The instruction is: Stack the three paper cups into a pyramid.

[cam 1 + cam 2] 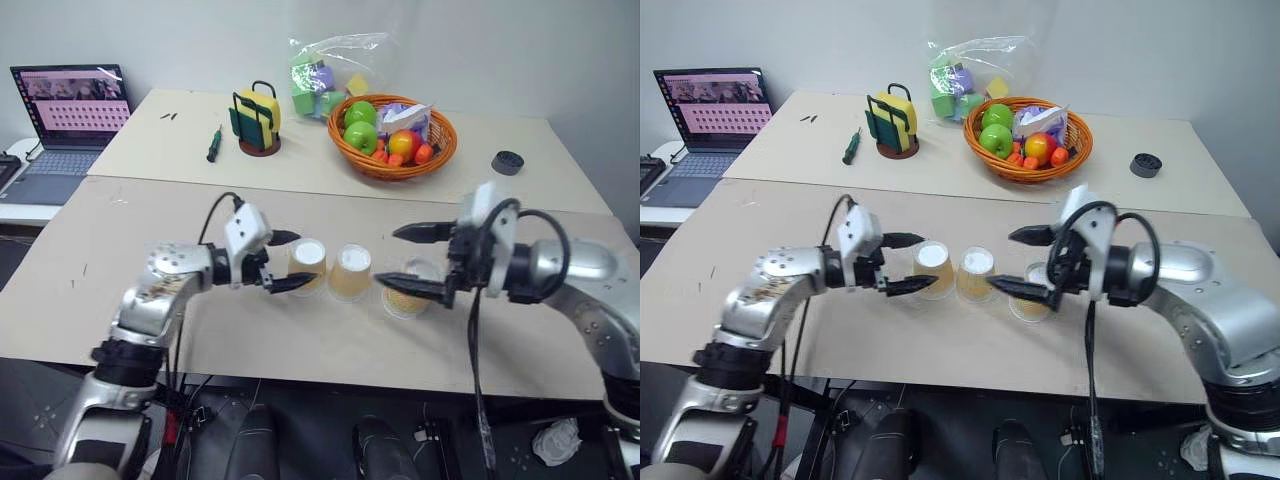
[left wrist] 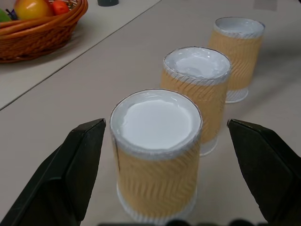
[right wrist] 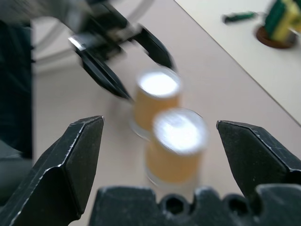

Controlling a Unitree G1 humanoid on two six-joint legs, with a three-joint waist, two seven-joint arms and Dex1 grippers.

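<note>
Three tan paper cups stand upside down in a row on the near table, white bases up: the left cup (image 1: 308, 262), the middle cup (image 1: 350, 272) and the right cup (image 1: 408, 292). None rests on another. My left gripper (image 1: 306, 260) is open, its black fingers (image 2: 70, 169) spread wide on either side of the left cup (image 2: 156, 155) without touching it. My right gripper (image 1: 385, 257) is open too, hovering at the right end of the row, and its lower finger crosses in front of the right cup. The right wrist view looks along the middle cup (image 3: 176, 146) toward the left cup (image 3: 157, 94).
On the far table sit a wicker basket (image 1: 440, 150) of fruit, a clear bag of coloured blocks (image 1: 325, 75), a yellow and green holder (image 1: 258, 120), a green screwdriver (image 1: 214, 143) and a black round lid (image 1: 508, 162). A laptop (image 1: 70, 120) stands at the far left.
</note>
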